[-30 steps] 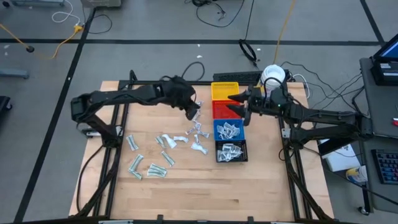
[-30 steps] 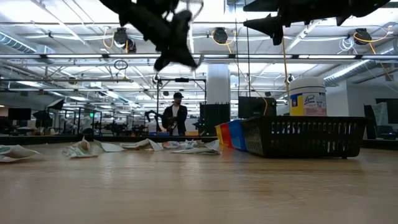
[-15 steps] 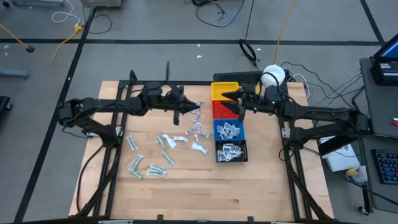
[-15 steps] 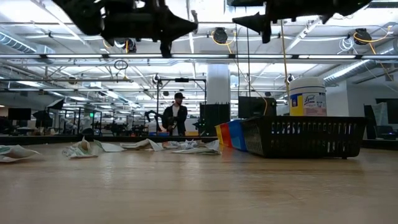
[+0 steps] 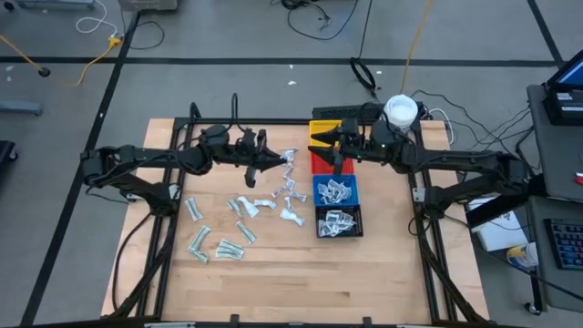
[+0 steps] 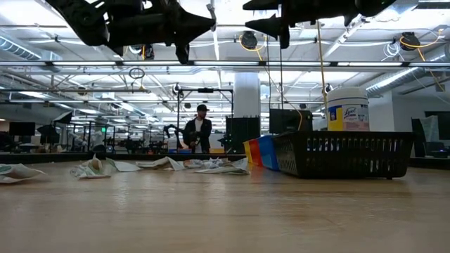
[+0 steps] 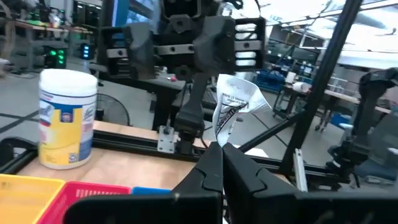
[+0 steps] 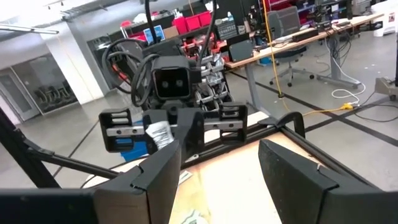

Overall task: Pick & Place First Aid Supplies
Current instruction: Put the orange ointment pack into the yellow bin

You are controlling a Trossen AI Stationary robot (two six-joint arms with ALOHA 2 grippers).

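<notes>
Left wrist view, left gripper clamped on white printed packet, long axis seemingly upright above fingertips, right gripper agape, empty, above red bin

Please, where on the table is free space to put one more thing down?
Bare wood lies along the table's near edge, below the packets, and right of the black bin. The middle, around the packets and beside the blue bin, is crowded.

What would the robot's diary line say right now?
left pincer: shut on packet, raised | right pincer: open, above red bin
</notes>
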